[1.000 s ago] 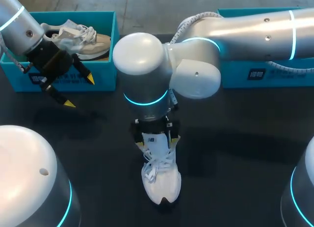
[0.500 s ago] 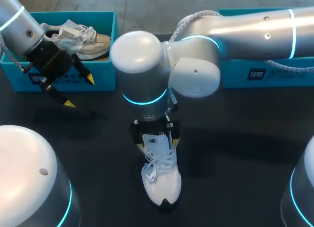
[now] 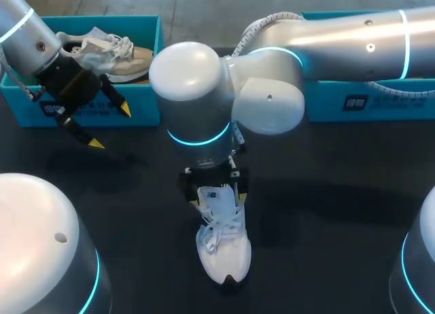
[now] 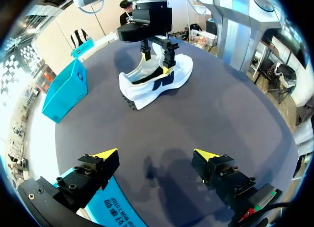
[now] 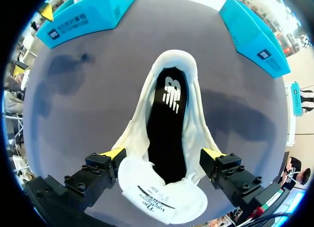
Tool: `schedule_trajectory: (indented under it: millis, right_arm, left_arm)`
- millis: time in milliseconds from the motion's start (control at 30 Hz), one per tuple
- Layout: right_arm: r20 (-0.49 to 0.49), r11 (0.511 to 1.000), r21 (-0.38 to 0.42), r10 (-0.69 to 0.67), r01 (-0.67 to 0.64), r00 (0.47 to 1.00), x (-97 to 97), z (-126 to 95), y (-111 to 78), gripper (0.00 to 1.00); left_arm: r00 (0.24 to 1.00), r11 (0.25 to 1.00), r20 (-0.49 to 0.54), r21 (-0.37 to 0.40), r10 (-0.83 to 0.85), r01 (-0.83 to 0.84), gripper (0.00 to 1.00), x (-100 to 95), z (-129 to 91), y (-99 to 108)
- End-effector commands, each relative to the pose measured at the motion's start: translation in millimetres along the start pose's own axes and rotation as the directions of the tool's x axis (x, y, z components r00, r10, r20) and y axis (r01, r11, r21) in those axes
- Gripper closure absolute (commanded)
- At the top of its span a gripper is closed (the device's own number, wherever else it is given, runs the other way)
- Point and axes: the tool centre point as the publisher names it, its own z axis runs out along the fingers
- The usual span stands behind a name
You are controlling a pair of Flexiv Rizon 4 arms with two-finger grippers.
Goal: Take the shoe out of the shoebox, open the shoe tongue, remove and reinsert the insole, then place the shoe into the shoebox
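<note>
Plainly, the white shoe is out of the box and stands on the table right under my right gripper, its toe poking out past the fingers. The tongue is folded forward and lies between my 2 right fingers. I judge this is to keep the mouth wide, because the black insole lies flat inside and not yet lifted. That gripper is spread wide and grips nothing: 1 yellow tip sits just beside each flank of the shoe, though I cannot tell if either touches it. I judge they straddle the opening so they can drop onto the insole.

My left gripper also stands agape and empty. The shoe is ahead of it and well apart, and a teal shoebox is just beside it; parked there, it leaves the other arm room.

Only the wrist views show the insole, since from the head view my own arm covers the shoe's mouth. The head view shows a beige shoe in that shoebox and a second teal box behind my right arm.
</note>
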Motion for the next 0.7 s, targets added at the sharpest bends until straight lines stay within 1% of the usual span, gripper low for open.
schedule_trajectory:
  millis: [33, 267, 567, 700]
  right_arm:
    - [0.012, 0.949, -0.011, 0.315, -0.315, 0.949, 4.8, -4, -10.6, 0.00]
    - [0.018, 0.945, -0.004, 0.327, -0.327, 0.945, 4.6, -7, -16.1, 0.00]
    - [0.037, 0.938, -0.025, 0.347, -0.346, 0.937, 2.2, -18, -17.3, 0.00]
    - [0.036, 0.937, -0.009, 0.349, -0.348, 0.937, 2.0, -14, -19.3, 0.00]
  left_arm:
    - [1.000, 1.000, -0.001, -0.003, 0.000, 0.000, 0.00, 0.7, 0, 0]
    - [1.000, 1.000, -0.001, -0.003, 0.000, 0.000, 0.00, 0.7, 0, 0]
    - [1.000, 1.000, -0.001, -0.003, 0.000, 0.000, 0.00, 0.7, 0, 0]
    - [1.000, 1.000, -0.001, -0.003, 0.000, 0.000, 0.00, 0.7, 0, 0]
